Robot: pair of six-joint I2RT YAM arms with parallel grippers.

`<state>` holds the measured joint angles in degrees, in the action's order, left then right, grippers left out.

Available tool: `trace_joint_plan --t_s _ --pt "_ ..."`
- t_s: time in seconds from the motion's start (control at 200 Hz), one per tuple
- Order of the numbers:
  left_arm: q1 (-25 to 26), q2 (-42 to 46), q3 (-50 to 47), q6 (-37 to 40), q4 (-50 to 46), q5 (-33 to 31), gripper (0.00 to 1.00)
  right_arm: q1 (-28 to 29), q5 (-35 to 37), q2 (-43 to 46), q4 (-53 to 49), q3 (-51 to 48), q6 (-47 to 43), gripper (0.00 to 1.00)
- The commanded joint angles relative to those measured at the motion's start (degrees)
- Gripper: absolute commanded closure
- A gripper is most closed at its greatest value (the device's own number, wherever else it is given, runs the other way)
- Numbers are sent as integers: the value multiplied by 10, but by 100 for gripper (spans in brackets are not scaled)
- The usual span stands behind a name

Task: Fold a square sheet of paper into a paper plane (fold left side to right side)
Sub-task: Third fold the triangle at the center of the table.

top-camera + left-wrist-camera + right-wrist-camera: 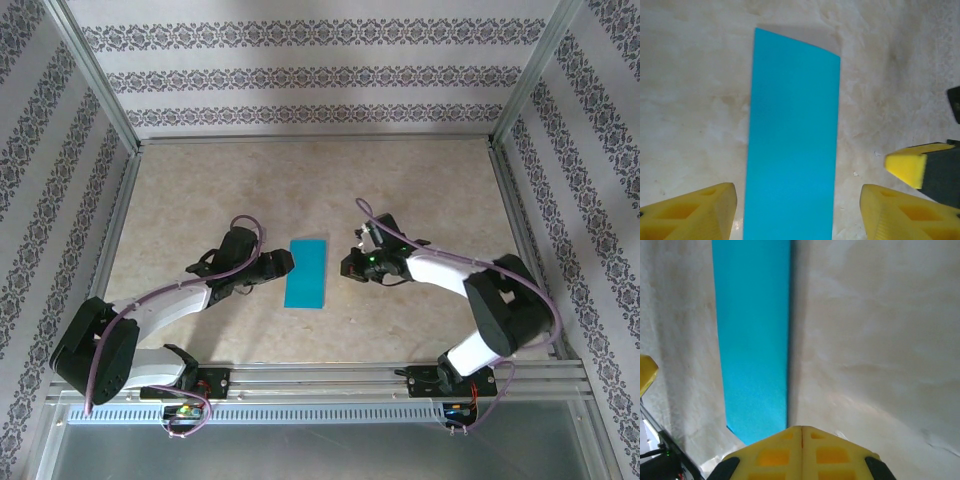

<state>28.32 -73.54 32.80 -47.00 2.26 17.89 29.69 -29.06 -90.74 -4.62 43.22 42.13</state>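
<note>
Top external view: the sheet of paper (306,273) lies mid-tabletop between the two arms as a narrow teal rectangle, long side running near to far and tilted slightly. The left tool (283,263) sits just beside its left edge, and the right tool (347,266) is near its right edge.

The left wrist view adds that the left tool (797,200) is partly open and empty, one yellow finger on each side of the sheet of paper (792,140). The right wrist view shows the right tool (801,440) with its fingers pressed together and gripping nothing, its tip at the end of the sheet of paper (752,340). A dark shadow runs along one long edge there.

The tabletop (420,190) is beige and marbled. A metal frame (95,75) borders it, and the walls (300,60) behind are papered in patterned stripes. The paper is plain, smooth and flat.
</note>
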Motion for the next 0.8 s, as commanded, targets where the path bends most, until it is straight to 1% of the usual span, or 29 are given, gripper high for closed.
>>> trace_joint_plan --t_s 0.0,0.2,0.42,0.58,0.695,0.794 --pt "-15 1 -6 -12 34 29 34 23 3 -37 52 37 25 100" --pt "-18 -15 -9 -15 37 36 35 46 10 -89 52 67 28 100" --pt "-19 -26 -6 -18 37 39 35 54 15 -126 42 78 20 100" --pt "-19 -37 9 -9 -1 42 35 54 27 -141 13 81 -2 100" --pt "-19 -54 20 1 -24 56 42 54 44 -143 -32 89 -31 100" --pt "-19 -76 27 3 -26 78 49 53 63 -142 -65 95 -56 100"
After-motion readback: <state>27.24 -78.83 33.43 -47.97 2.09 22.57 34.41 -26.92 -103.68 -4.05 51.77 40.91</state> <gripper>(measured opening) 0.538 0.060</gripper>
